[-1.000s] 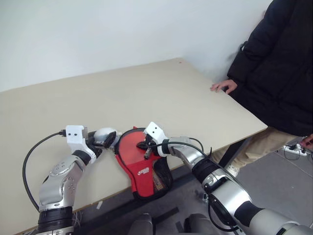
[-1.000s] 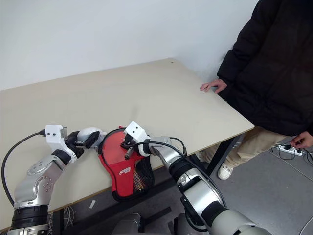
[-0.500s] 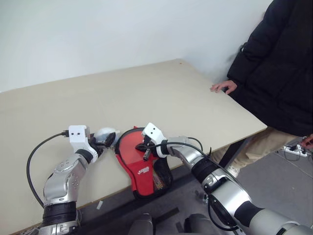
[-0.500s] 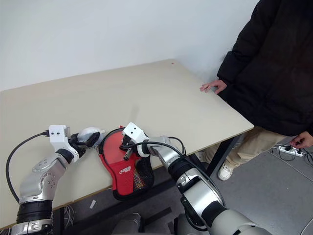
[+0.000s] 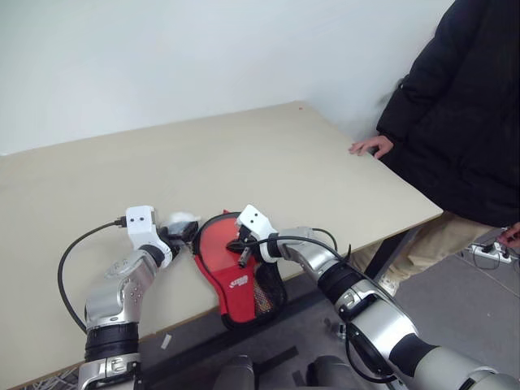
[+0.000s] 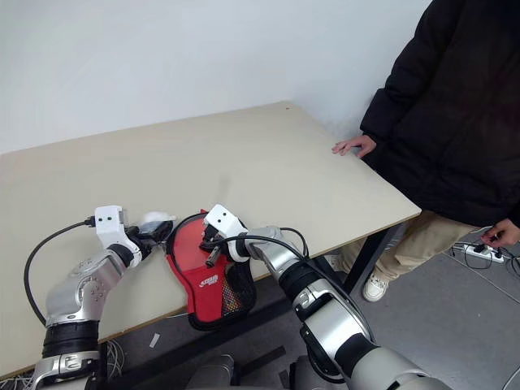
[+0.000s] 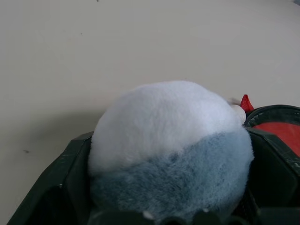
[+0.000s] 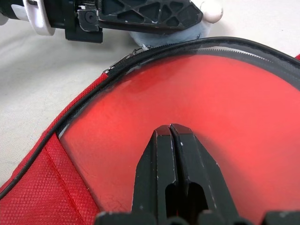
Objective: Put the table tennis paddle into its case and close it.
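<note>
Red rubber fills most of what we see at the near edge of the pale beige counter (image 5: 268, 154): the table tennis paddle (image 5: 221, 248), a flat bat with a round red face, lies inside its case (image 5: 258, 294), a paddle-shaped soft pouch with black edging, see-through mesh and a red label. The case is open, its zipped rim curving around the red face, and its narrow mesh end hangs over the counter's front edge.

Our right hand (image 5: 241, 245) has its two black fingers pressed together with nothing between them. In the right wrist view the shut fingertips (image 8: 170, 136) are poised over the red face of the paddle; we cannot tell whether they touch it.

Our left hand (image 5: 180, 234) sits just beside the round end of the case, on its left. Between its two black fingers is a small fluffy ball (image 7: 168, 150), white on one half and blue-grey on the other. The fingers stand wide on either side of the ball and seem to cradle it; we cannot say how firmly they grip.

At the far right corner of the counter a person in a black padded jacket (image 5: 463, 114) rests a hand (image 5: 372, 145) on the edge.
</note>
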